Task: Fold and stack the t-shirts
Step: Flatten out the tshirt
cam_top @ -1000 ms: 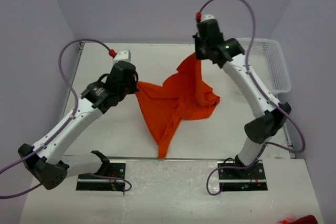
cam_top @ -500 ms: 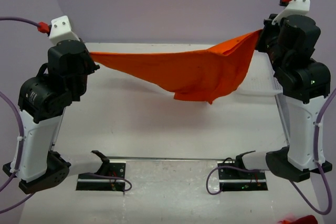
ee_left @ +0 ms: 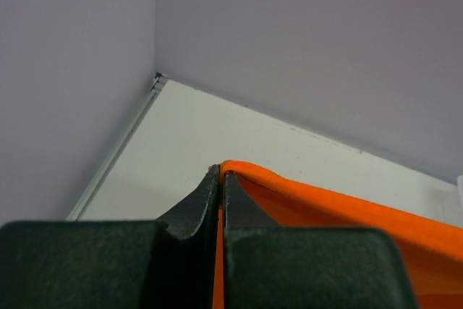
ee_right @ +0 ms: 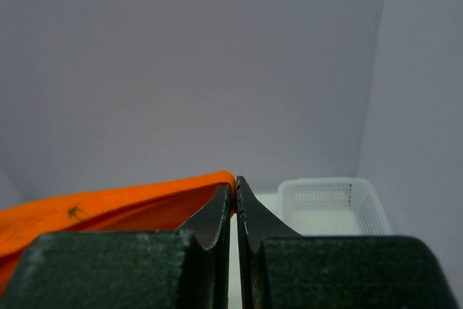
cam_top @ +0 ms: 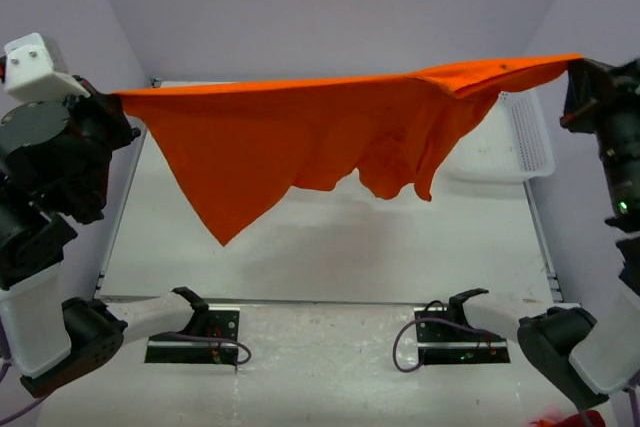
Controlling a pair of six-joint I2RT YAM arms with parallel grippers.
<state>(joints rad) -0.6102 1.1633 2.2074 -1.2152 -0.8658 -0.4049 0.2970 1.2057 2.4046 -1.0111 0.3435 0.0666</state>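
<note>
One bright orange t-shirt (cam_top: 300, 132) hangs stretched high above the table between both arms, its lower edge drooping in points toward the table. My left gripper (cam_top: 118, 97) is shut on its left corner; the left wrist view shows the orange cloth (ee_left: 340, 211) pinched between the black fingers (ee_left: 192, 208). My right gripper (cam_top: 572, 65) is shut on the right corner, and the right wrist view shows the t-shirt (ee_right: 108, 208) running off to the left from the closed tips (ee_right: 234, 189).
A white mesh basket (cam_top: 530, 137) stands at the table's back right, also seen as the basket (ee_right: 325, 204) past the right fingers. Purple walls close in on three sides. A red scrap (cam_top: 570, 419) lies at the bottom right corner.
Both arms have swung up and apart, lifting the t-shirt off the table and pulling it from a crumpled heap into a taut wide span.
</note>
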